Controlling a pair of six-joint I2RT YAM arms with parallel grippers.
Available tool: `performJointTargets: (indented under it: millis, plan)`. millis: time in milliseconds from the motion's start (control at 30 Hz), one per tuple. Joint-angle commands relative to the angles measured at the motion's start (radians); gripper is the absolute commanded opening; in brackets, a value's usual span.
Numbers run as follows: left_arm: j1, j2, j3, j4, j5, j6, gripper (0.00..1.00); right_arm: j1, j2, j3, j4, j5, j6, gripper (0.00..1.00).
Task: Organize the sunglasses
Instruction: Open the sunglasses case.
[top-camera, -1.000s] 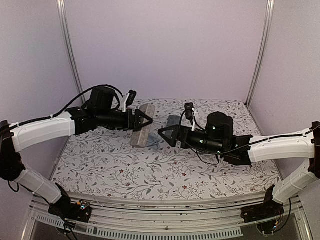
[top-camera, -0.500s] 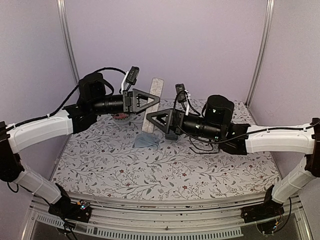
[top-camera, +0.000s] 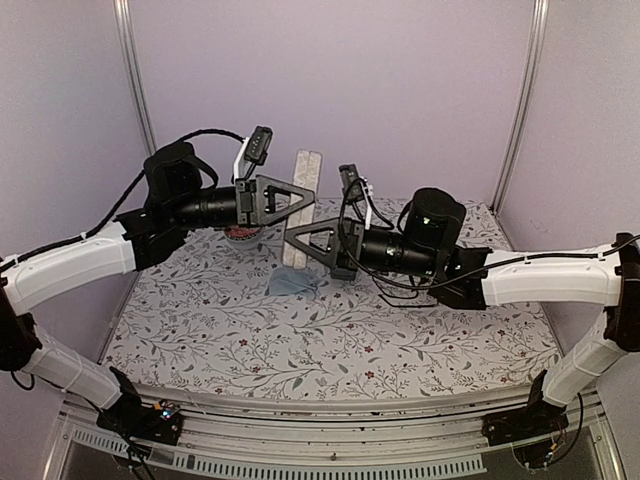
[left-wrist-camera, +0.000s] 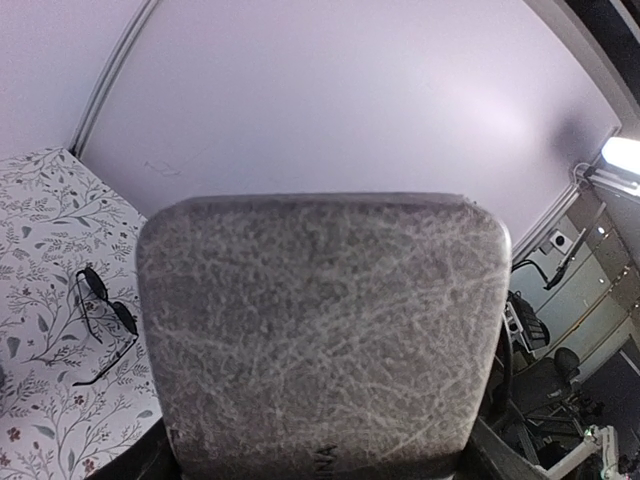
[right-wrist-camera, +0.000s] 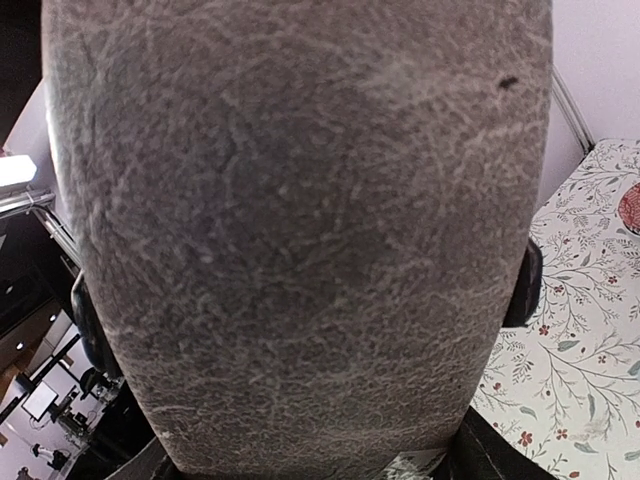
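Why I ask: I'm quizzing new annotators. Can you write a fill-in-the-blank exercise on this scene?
1. The grey case is held in the air, standing ___.
2. On it, the left fingers grip ___ the right fingers.
3. The sunglasses lie on the ___.
4. The cloth below the case is ___.
Missing words: upright; above; table; blue.

White arm shells (top-camera: 70, 268), black joints (top-camera: 435, 225), triangular black tools (top-camera: 305, 196), black cables (top-camera: 200, 135)
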Motion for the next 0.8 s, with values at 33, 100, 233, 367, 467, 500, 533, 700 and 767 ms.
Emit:
performJointTargets:
  millis: [33, 100, 233, 367, 467, 500, 533, 700, 767]
  plan:
    - [0.031, -0.064, 0.001, -0.001, 0.111, 0.101, 0.61, -0.039, -0.094, -0.078, 0.172, -0.126, 0.045, 0.43]
    - [0.047, -0.071, 0.000, -0.017, 0.128, 0.109, 0.61, -0.051, -0.110, -0.095, 0.211, -0.169, 0.064, 0.42]
    - [0.082, -0.098, -0.009, -0.012, 0.165, 0.102, 0.61, -0.074, -0.133, -0.134, 0.275, -0.227, 0.082, 0.41]
    - [0.095, -0.117, -0.008, -0.011, 0.210, 0.103, 0.57, -0.098, -0.146, -0.165, 0.333, -0.286, 0.088, 0.41]
    - [0.104, -0.128, -0.007, -0.026, 0.225, 0.110, 0.52, -0.119, -0.147, -0.182, 0.376, -0.321, 0.104, 0.44]
    - [0.107, -0.134, -0.010, -0.030, 0.225, 0.110, 0.51, -0.130, -0.147, -0.194, 0.390, -0.323, 0.116, 0.46]
    - [0.111, -0.142, -0.012, -0.030, 0.226, 0.109, 0.49, -0.140, -0.148, -0.206, 0.399, -0.319, 0.129, 0.48]
    - [0.119, -0.170, -0.021, -0.033, 0.230, 0.094, 0.46, -0.184, -0.148, -0.254, 0.324, -0.200, 0.194, 0.67]
    - [0.120, -0.178, -0.025, -0.034, 0.232, 0.087, 0.45, -0.189, -0.147, -0.259, 0.258, -0.132, 0.205, 0.72]
